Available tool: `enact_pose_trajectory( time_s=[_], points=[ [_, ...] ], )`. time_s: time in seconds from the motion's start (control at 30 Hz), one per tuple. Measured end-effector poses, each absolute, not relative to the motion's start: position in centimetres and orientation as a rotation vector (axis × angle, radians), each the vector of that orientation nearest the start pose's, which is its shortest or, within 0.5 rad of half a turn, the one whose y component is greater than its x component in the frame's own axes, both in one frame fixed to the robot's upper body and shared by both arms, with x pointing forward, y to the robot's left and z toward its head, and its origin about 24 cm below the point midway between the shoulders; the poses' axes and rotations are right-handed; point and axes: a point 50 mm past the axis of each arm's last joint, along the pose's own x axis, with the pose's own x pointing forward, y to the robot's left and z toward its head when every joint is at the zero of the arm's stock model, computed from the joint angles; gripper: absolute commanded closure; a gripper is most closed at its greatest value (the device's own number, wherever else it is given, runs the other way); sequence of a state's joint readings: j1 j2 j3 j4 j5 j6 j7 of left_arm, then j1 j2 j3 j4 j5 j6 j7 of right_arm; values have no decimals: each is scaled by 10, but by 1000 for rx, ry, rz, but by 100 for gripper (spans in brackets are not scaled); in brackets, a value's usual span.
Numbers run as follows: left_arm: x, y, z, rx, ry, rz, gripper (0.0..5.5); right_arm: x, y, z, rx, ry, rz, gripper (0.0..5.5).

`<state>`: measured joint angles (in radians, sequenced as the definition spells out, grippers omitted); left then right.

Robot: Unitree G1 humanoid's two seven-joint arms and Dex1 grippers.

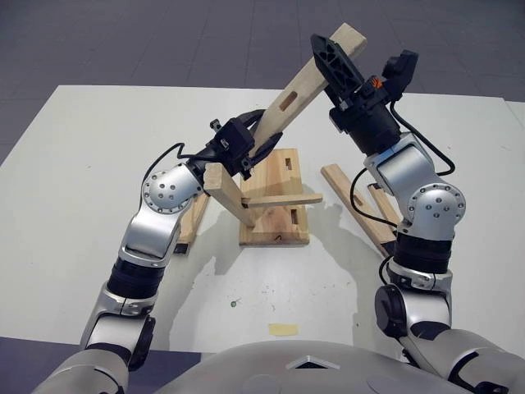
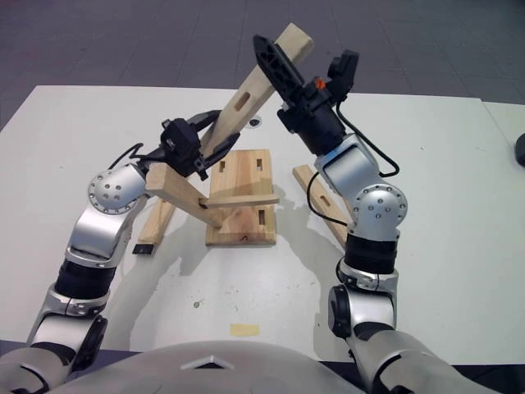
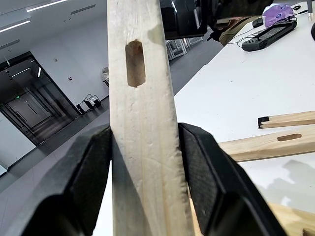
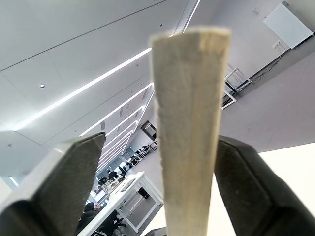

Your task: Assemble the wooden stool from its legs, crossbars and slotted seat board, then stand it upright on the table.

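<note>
A long wooden leg (image 1: pixel 305 86) with a slot slants up over the table. My left gripper (image 1: pixel 243 149) is shut on its lower part, both pads pressed to the wood (image 3: pixel 142 162). My right gripper (image 1: pixel 332 59) stands open around the leg's upper end (image 4: pixel 189 147), with a gap at one finger (image 4: pixel 64 191). A second leg (image 1: pixel 226 194) stands in the seat board just below the left gripper, with a thin crossbar (image 1: pixel 285 199) sticking out of it. The slotted seat board (image 1: pixel 275 223) lies flat beneath them.
Two loose legs (image 1: pixel 351 205) lie on the table beside my right arm, also seen from the left wrist (image 3: pixel 275 142). Another leg (image 1: pixel 194 220) lies under my left forearm. A scrap of tape (image 1: pixel 283 329) sits near the front edge.
</note>
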<state>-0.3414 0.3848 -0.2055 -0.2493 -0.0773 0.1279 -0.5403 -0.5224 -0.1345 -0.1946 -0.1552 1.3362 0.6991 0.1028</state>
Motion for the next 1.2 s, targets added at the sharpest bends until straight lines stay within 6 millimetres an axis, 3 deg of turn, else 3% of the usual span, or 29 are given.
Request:
enact_pose_trajectory(
  time_s=[0.47,0.73,0.77,1.03,1.2],
  points=[
    [274,108,158,474,-340,-766,336,303,-114,198,857,-72,773,449],
    [272,107,157,536,-353,-759,337,297,-112,193,873,-99,751,449],
    [272,107,157,537,-354,-759,301,297,-112,193,880,-104,745,449],
    [275,117,162,519,-352,-745,167,298,-119,194,964,-177,655,449],
    [289,155,203,404,-395,-609,88,298,-129,195,947,-230,586,449]
  ],
)
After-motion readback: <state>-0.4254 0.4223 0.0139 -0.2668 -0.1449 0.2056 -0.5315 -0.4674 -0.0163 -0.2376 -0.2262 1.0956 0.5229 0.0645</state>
